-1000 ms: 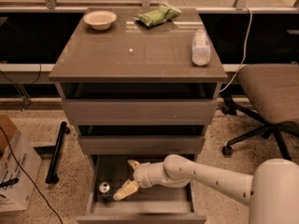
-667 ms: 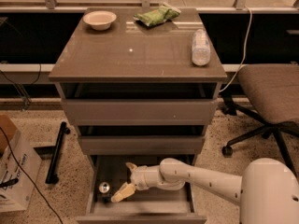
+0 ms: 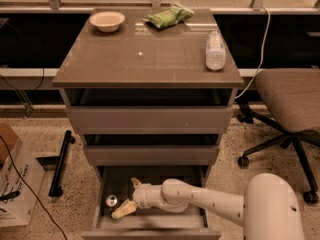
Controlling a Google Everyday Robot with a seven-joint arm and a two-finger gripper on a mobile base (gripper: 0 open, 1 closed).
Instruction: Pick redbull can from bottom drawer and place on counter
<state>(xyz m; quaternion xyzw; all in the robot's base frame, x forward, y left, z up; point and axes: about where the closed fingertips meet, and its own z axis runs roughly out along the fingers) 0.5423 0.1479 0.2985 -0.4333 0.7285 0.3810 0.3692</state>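
Gripper [image 3: 127, 198] edged nearer redbull can [image 3: 111, 201], bottom drawer [image 3: 150, 232], bottle [image 3: 215, 50] on counter [image 3: 145, 64]

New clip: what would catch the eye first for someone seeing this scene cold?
The white arm reaches into the open bottom drawer, where the gripper sits with fingers spread just right of the redbull can. Up on the counter are a bowl back left, a green bag back centre and a clear plastic bottle near the right edge.
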